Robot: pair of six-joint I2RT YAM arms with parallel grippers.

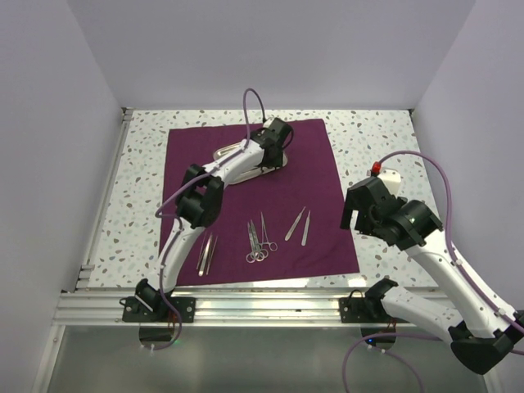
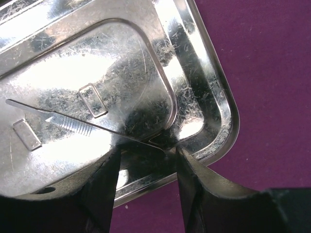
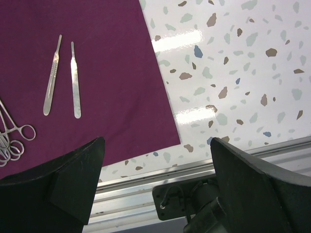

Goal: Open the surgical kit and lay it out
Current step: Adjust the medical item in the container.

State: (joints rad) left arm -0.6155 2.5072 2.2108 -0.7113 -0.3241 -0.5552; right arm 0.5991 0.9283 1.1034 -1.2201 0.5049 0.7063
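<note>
The dark purple cloth [image 1: 311,176] lies spread flat on the table. The steel tray [image 1: 226,151] sits at its far middle. My left gripper [image 1: 266,162] hangs over the tray, open. In the left wrist view its fingers [image 2: 148,150] straddle the thin tip of a slim steel instrument [image 2: 73,124] that lies in the tray [image 2: 214,107]. Ring-handled scissors [image 1: 257,242], tweezers [image 1: 206,254] and two slim steel handles [image 1: 299,225] lie on the near half of the cloth. My right gripper [image 1: 354,221] is open and empty above the cloth's near right corner [image 3: 156,143].
An aluminium rail [image 1: 262,304] runs along the near table edge, with the arm mounts on it. White walls close in the left, back and right. The speckled tabletop [image 3: 233,73] shows to the right of the cloth. The two handles [image 3: 63,77] show in the right wrist view.
</note>
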